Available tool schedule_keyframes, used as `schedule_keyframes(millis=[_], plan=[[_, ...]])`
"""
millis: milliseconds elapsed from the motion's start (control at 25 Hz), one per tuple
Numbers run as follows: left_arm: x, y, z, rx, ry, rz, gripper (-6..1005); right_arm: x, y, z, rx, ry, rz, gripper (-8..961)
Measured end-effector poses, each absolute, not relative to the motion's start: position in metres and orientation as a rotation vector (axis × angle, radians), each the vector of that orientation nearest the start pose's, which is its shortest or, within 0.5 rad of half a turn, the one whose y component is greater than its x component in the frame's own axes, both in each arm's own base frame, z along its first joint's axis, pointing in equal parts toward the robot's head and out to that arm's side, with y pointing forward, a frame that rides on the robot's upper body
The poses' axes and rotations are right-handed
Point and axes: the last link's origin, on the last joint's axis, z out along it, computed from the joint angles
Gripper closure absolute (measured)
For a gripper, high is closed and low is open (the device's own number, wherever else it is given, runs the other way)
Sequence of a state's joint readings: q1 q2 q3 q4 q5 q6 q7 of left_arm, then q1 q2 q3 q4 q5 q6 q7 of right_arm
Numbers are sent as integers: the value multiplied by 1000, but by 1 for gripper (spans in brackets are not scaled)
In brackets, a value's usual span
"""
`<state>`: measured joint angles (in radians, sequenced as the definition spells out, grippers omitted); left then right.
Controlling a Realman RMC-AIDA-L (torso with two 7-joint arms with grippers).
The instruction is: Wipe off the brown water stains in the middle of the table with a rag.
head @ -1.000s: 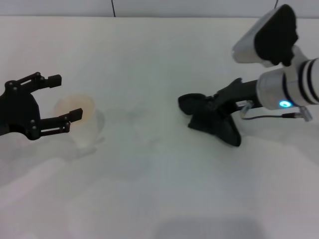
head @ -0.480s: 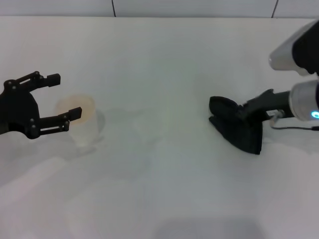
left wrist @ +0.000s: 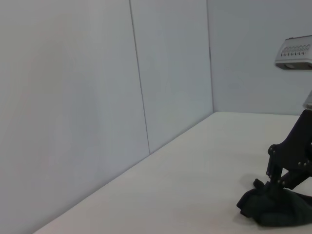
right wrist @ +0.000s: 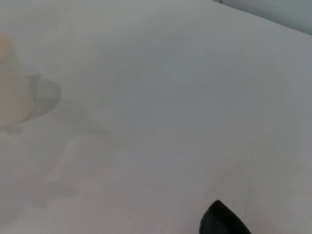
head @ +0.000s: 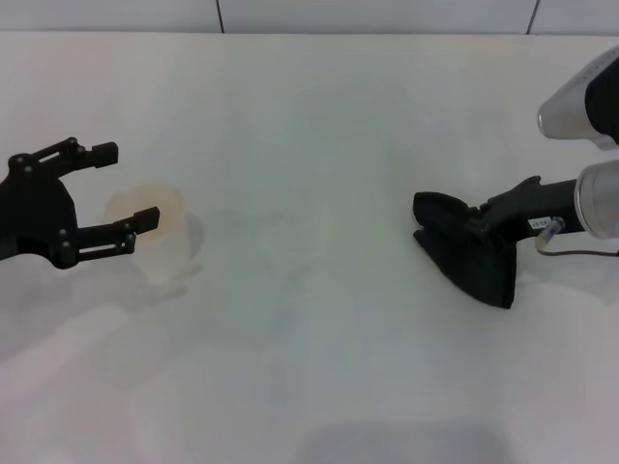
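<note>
right hand (head: 481, 230) in rag (head: 466, 253) (fingers hidden)

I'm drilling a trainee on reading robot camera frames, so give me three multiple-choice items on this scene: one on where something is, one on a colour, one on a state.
1. Where does the rag lie on the table?
A. on the robot's right side
B. beside the cup
C. at the near edge

2. What colour is the rag?
A. white
B. black
C. orange

3. How are the left gripper's fingers?
A. shut on the rag
B. shut on nothing
C. open, beside the clear plastic cup

Answers:
1 A, the head view shows it by the right gripper, far from the cup.
2 B, it is dark against the white surface.
3 C, the two fingers stand spread apart.
</note>
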<state>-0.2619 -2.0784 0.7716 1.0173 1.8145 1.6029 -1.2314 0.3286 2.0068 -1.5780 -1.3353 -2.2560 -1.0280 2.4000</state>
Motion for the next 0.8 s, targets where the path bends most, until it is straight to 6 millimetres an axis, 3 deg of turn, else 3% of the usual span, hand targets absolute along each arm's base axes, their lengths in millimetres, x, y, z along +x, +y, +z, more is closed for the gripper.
schedule_keyframes(millis=[120,440,800], plan=[[-285,293,62,-2552,-257,-595,120,216,347,-16,-2531,784,-32,881],[-288,291,63,-2547,-270,-592,120,199,346,3,-2545,660,97,575],[-286,290,65,-2541,-262,-609,120,205,338,24,-2573,624,196,328]])
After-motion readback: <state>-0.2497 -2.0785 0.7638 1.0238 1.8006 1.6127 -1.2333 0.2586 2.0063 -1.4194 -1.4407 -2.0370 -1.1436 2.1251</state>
